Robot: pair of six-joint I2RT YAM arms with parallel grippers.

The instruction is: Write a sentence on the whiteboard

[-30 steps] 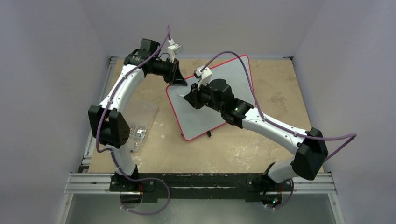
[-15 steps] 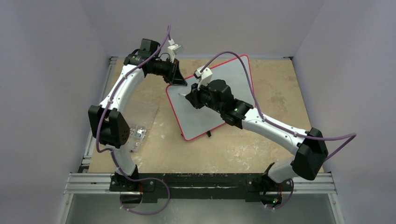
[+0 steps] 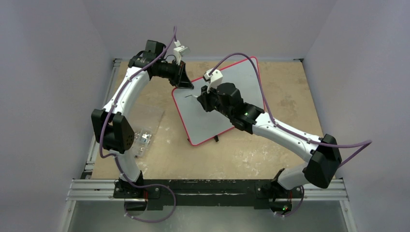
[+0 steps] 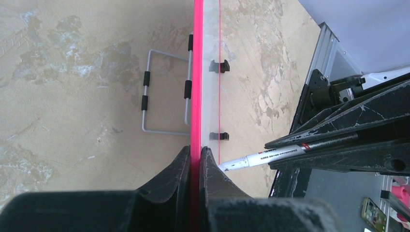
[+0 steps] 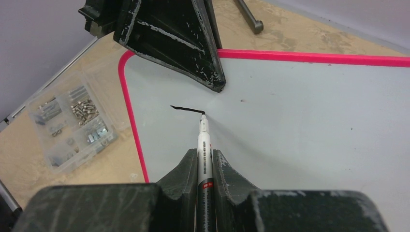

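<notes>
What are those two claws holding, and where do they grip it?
The left gripper pinches the whiteboard by its red rim. The right gripper clamps a marker around its barrel, with the tip on the board.

1 whiteboard (image 3: 208,126). 1 marker (image 5: 203,145). 1 black stroke (image 5: 186,109), board's 9 o'clock. 2 grippers: left gripper (image 4: 196,159), right gripper (image 5: 204,157). 1 parts box (image 3: 142,137), table's 8 o'clock. 1 wire stand (image 4: 164,92).

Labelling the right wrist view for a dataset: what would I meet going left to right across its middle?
Parts box → whiteboard's left rim → black stroke → marker
</notes>
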